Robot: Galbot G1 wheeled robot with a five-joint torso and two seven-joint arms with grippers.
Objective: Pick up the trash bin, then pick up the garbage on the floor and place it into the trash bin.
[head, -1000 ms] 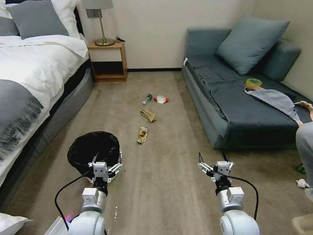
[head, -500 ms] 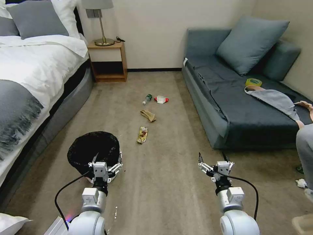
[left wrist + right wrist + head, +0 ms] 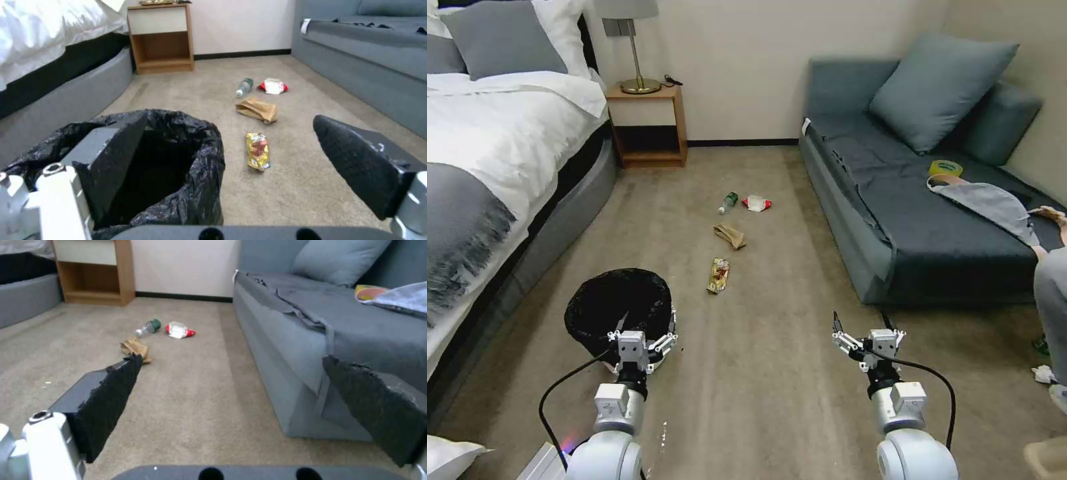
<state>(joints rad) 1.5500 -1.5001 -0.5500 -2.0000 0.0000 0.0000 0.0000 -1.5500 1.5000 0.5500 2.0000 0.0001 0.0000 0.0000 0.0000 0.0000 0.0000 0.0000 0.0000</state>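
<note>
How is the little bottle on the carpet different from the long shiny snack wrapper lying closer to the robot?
The bottle is clear and rounded with a green label; the snack wrapper is flat and gold-brown. The bottle lies farther off, beside the red-and-white packet, while the wrapper lies nearest the trash bin. In the head view the wrapper looks longer than the bottle. Both lie loose on the carpet, untouched.

Partly hidden bin and litter

The left hand covers the near rim of the trash bin; in the right wrist view, a finger overlaps the tan paper wad; labels are too small to read.
</note>
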